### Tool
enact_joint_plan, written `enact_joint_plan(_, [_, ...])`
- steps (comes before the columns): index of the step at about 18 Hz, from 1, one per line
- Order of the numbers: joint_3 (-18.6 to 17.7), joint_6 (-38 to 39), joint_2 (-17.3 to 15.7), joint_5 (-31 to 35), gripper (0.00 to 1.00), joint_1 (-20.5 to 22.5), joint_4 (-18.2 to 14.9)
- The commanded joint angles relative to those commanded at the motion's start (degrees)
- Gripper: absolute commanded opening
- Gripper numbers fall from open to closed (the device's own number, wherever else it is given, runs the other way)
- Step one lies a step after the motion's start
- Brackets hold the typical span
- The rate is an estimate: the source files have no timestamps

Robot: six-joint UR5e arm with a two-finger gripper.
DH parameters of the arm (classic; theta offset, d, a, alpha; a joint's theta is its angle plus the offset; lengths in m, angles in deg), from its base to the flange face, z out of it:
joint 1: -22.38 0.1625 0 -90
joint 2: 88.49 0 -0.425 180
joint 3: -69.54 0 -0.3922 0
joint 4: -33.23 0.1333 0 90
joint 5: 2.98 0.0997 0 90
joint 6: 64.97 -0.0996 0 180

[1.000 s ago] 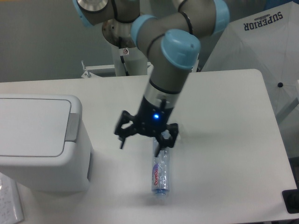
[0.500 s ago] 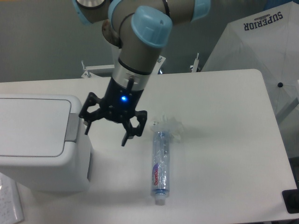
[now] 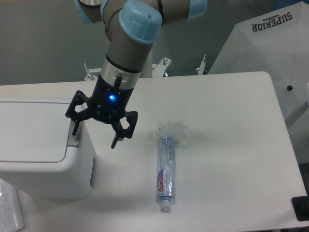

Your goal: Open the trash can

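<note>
The trash can (image 3: 41,150) is a large boxy white bin at the left of the table, its flat lid (image 3: 31,130) down. Its grey push tab (image 3: 72,138) sits at the lid's right edge, partly hidden by a finger. My gripper (image 3: 94,137) is open and empty, hanging above the bin's right edge. Its left fingertip is over the tab and its right fingertip is over the table beside the bin. I cannot tell whether the finger touches the tab.
A clear-wrapped toothpaste tube (image 3: 165,173) lies on the white table (image 3: 231,145) right of the gripper. A white "SUPERIOR" umbrella (image 3: 275,53) stands at the far right. A paper sheet (image 3: 9,208) lies at the front left, a dark object (image 3: 301,208) at the front right.
My gripper moved left, from above the toothpaste tube to the bin's right edge over the push tab. It stayed open. The tube and the bin's lid have not moved.
</note>
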Motion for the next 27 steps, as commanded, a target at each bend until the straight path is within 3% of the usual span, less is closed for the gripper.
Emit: enact_joint_plan(27, [-0.4, -0.4, 0.9, 0.4, 1.00, 0.0, 0.4])
